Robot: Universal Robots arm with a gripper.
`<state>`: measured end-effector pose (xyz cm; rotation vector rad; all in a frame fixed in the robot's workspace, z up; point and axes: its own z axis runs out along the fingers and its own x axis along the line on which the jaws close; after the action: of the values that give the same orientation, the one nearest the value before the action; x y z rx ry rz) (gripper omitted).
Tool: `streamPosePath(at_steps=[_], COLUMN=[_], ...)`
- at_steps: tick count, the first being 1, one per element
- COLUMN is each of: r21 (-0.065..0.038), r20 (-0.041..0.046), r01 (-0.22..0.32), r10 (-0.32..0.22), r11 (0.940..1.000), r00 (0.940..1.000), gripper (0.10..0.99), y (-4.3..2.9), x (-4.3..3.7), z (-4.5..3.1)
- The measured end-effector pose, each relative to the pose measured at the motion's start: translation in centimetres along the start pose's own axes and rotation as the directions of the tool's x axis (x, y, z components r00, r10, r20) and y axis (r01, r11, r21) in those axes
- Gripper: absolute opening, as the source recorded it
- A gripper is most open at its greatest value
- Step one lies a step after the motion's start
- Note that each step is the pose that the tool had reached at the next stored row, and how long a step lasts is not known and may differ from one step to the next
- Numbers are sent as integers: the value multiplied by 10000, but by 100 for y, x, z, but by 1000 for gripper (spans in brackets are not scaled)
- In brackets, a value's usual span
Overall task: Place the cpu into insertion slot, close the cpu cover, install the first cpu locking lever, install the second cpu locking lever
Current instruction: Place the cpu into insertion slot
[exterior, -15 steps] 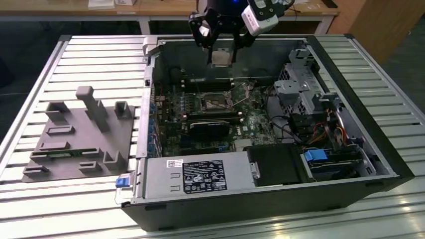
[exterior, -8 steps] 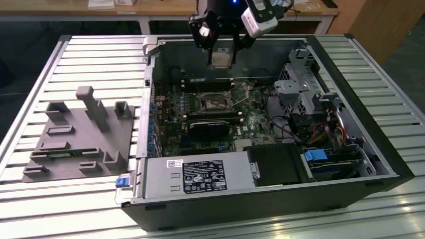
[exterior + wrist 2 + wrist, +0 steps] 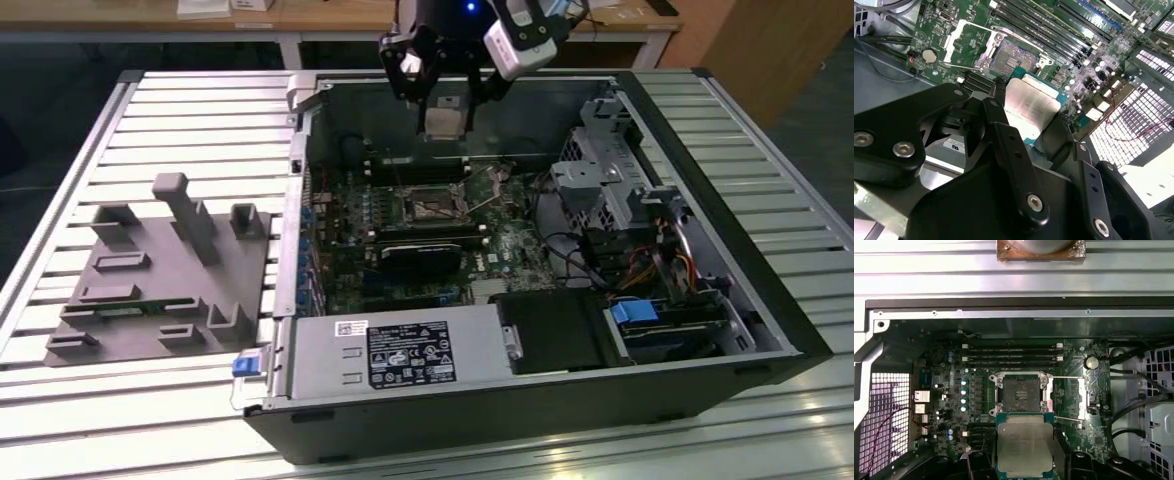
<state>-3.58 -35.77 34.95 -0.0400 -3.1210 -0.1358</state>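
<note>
One cpu (image 3: 1025,442), top upward, in claw (image 3: 1024,459)

The cpu (image 3: 1025,447), a flat square chip with a silvery top and a green edge, is hanging above the motherboard, clear of the socket. The end effector (image 3: 445,100) is clamping it at two opposite edges. The insertion slot (image 3: 1020,392) is lying uncovered, showing its dark contact field inside a silvery rim. The cpu cover (image 3: 1082,397) is sitting swung open beside the slot. The two thin locking levers (image 3: 1066,377) are lying released.
</note>
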Motion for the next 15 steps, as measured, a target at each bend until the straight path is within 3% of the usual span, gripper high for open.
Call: streamPosePath(at_steps=[15], r21=[133], r20=[5], r01=[-2], r10=[2], r11=[9999], r00=[10000], gripper=[537], y=[-6], x=[0], z=[68])
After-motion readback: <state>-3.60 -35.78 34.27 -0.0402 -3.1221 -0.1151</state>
